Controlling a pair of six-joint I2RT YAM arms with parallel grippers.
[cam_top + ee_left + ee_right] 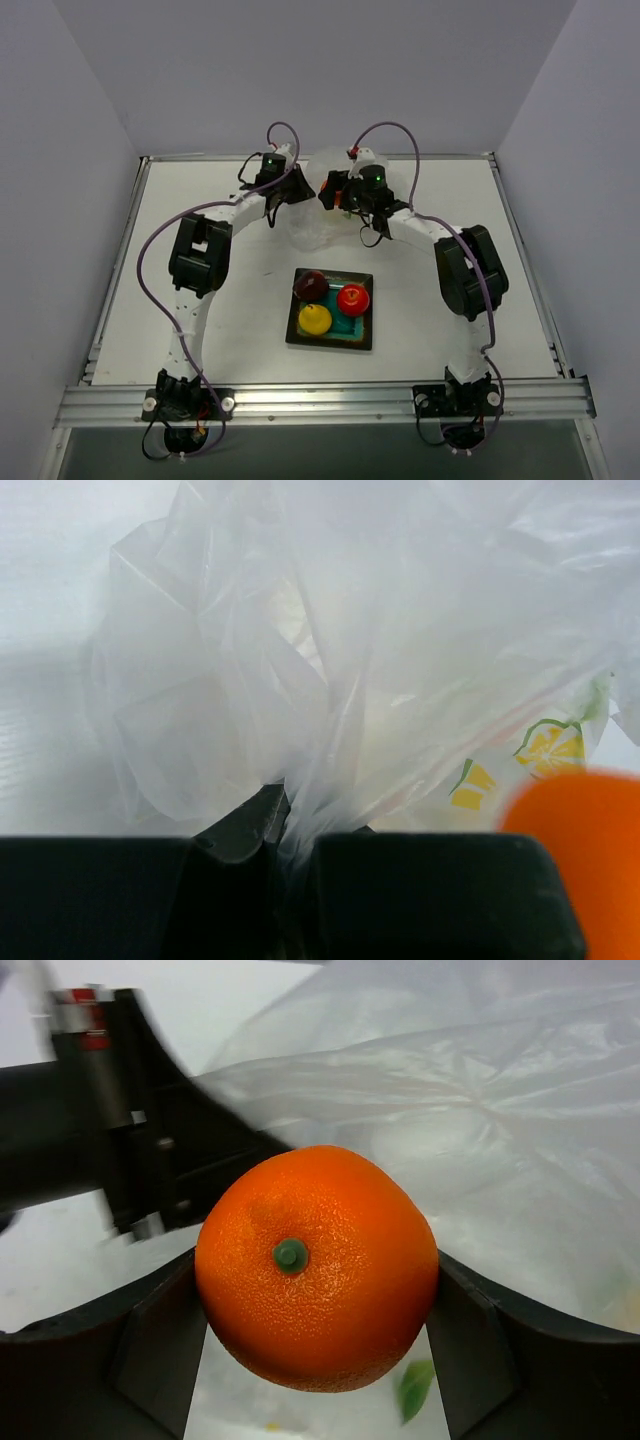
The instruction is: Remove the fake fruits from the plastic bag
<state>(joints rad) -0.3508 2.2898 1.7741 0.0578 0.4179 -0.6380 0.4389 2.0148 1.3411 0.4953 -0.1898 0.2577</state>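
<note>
The thin clear plastic bag (310, 218) lies crumpled at the back of the table and fills the left wrist view (330, 650). My left gripper (290, 830) is shut on a bunched fold of it. The orange fake fruit (315, 1265), with a green stem nub, sits between the fingers of my right gripper (315, 1310), which is shut on it just outside the bag. The same orange shows at the left wrist view's lower right (575, 850). Three other fake fruits rest on the teal plate (330, 343): dark red (311, 286), bright red (352, 298), yellow (315, 319).
Both wrists meet over the bag at the table's far middle, my left gripper (297, 190) close beside my right gripper (337, 195). The left arm's black wrist (120, 1140) shows in the right wrist view. White walls close in the table.
</note>
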